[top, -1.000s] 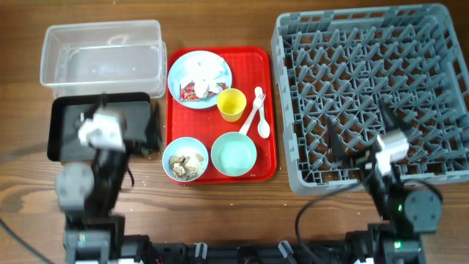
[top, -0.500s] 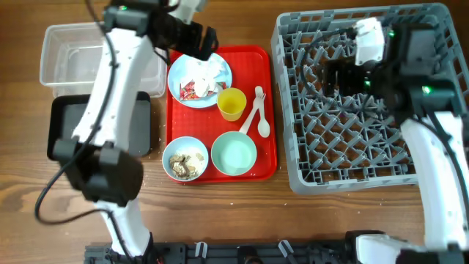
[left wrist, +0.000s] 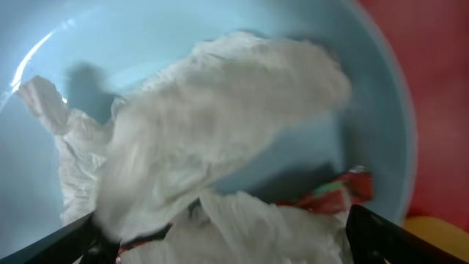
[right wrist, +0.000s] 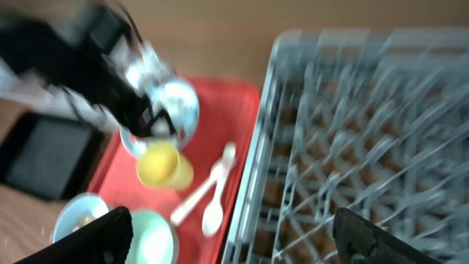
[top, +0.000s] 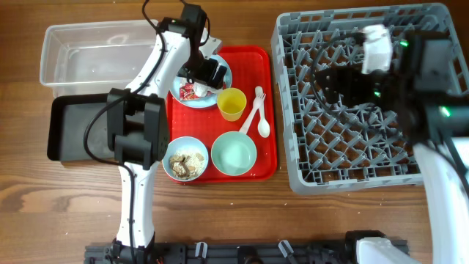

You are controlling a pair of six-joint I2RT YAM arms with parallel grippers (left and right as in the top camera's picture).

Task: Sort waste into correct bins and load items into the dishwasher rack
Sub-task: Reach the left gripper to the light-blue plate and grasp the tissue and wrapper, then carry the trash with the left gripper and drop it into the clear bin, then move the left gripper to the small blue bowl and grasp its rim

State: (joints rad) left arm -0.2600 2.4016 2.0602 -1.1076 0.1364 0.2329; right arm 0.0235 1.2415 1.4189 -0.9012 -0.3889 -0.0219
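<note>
Crumpled white paper (left wrist: 220, 125) lies on the light blue plate (left wrist: 146, 37), right between the jaws of the left gripper (top: 212, 75). Jaws wide apart, one finger (left wrist: 73, 238) on each side of the wad, not clamped on it. Red-and-white wrapper (left wrist: 330, 194) is on the plate too, nearer the right-hand finger. Its print is too blurred to read.

Yellow cup (top: 231, 104) is just beside the left jaws, off the plate edge. White fork and spoon (top: 256, 111) sit just past the cup. Pale green bowl (top: 234, 154) and the light blue bowl (top: 185, 158) with food scraps (top: 185, 163) are well clear of the jaws, at the near end of the red tray (top: 270, 147).

Clear tub (top: 102, 55) and black tray (top: 73, 125) are off the tray on the table (top: 220, 213), on the far side of the left arm from the cup.

Right gripper (top: 331, 79) hangs over the dishwasher rack (top: 366, 147), jaws spread, nothing between them. Only grey pegs under the jaws. No readable lettering on the rack or bins at this sharpness.
</note>
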